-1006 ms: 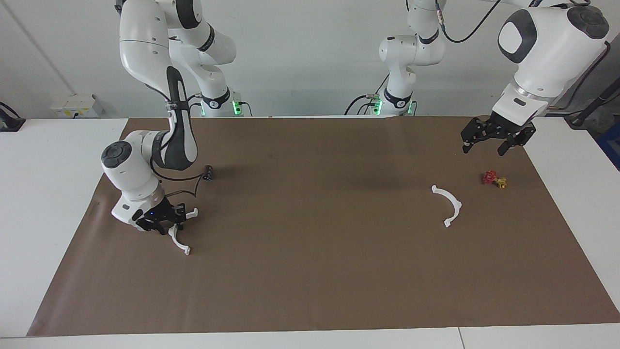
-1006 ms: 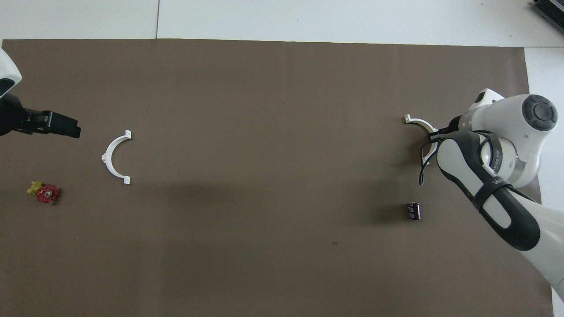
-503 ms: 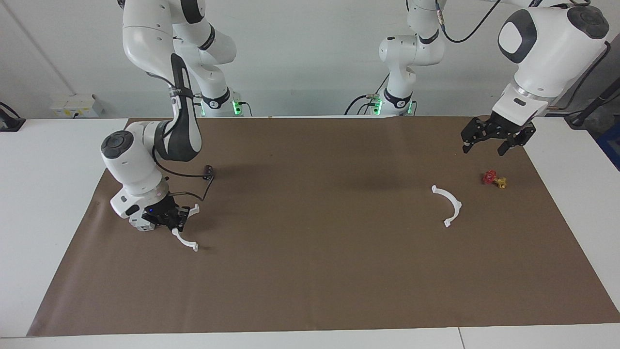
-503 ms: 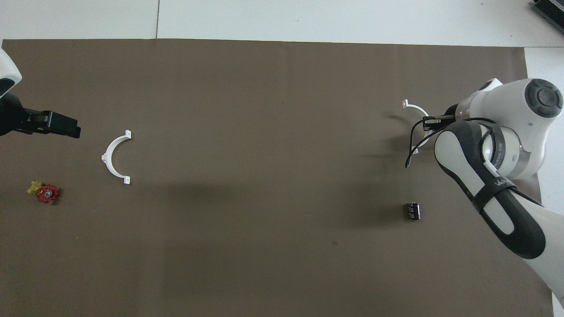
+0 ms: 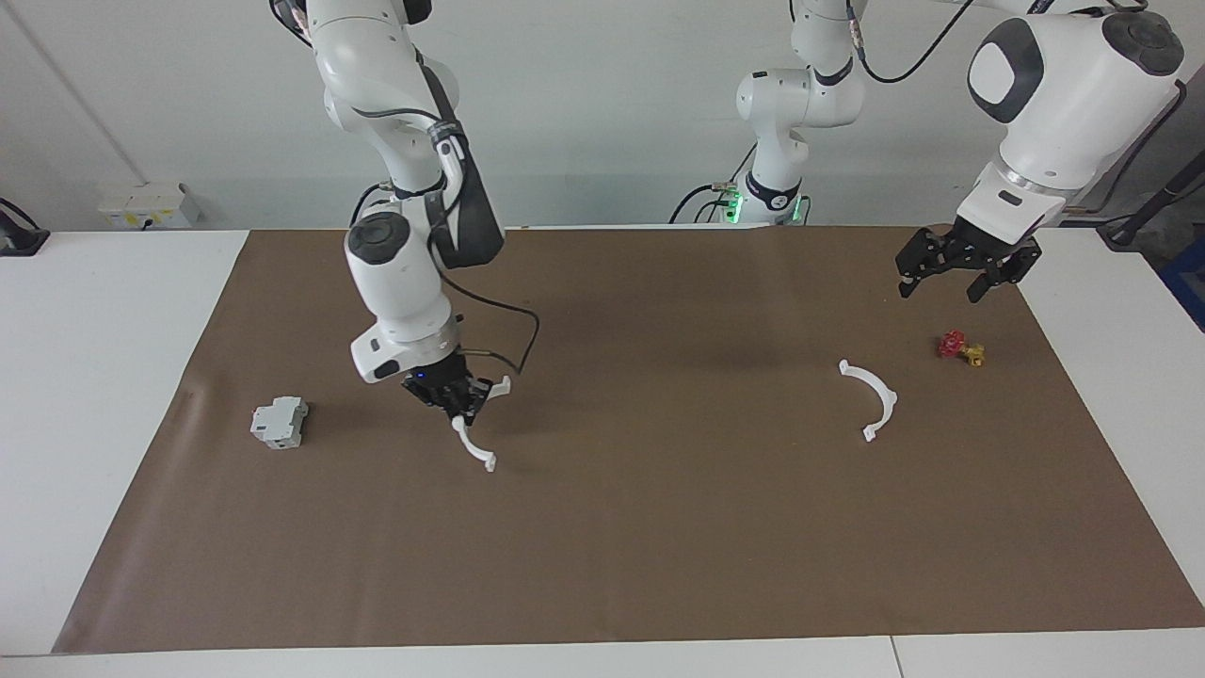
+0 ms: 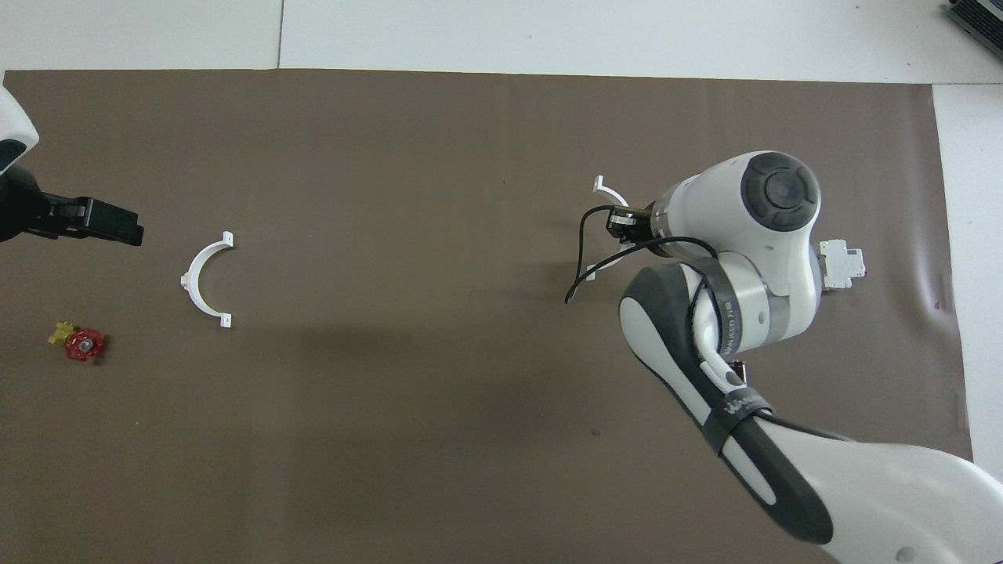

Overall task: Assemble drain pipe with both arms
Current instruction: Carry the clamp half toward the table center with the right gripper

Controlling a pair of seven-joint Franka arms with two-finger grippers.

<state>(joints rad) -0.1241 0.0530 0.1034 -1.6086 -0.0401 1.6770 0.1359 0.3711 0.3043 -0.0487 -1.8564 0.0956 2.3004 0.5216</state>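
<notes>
My right gripper [image 5: 454,397] is shut on one white half-ring [image 5: 473,450] and holds it just above the brown mat, toward the right arm's end of the table. In the overhead view both ends of this half-ring [image 6: 605,186] show beside the right gripper [image 6: 623,223]. The other half-ring [image 5: 880,395] lies flat on the mat toward the left arm's end and also shows in the overhead view [image 6: 200,282]. My left gripper [image 5: 951,271] hangs open and empty above the mat, over a spot beside the second half-ring.
A small red-and-yellow valve [image 5: 960,348] lies on the mat below the left gripper, beside the loose half-ring. A grey-white boxy block [image 5: 280,421] stands near the mat's edge at the right arm's end. A small black part [image 6: 736,366] peeks out under the right arm.
My right gripper has risen and carried its half-ring from the mat's edge toward the middle of the table, uncovering the grey-white block. The left arm has not moved.
</notes>
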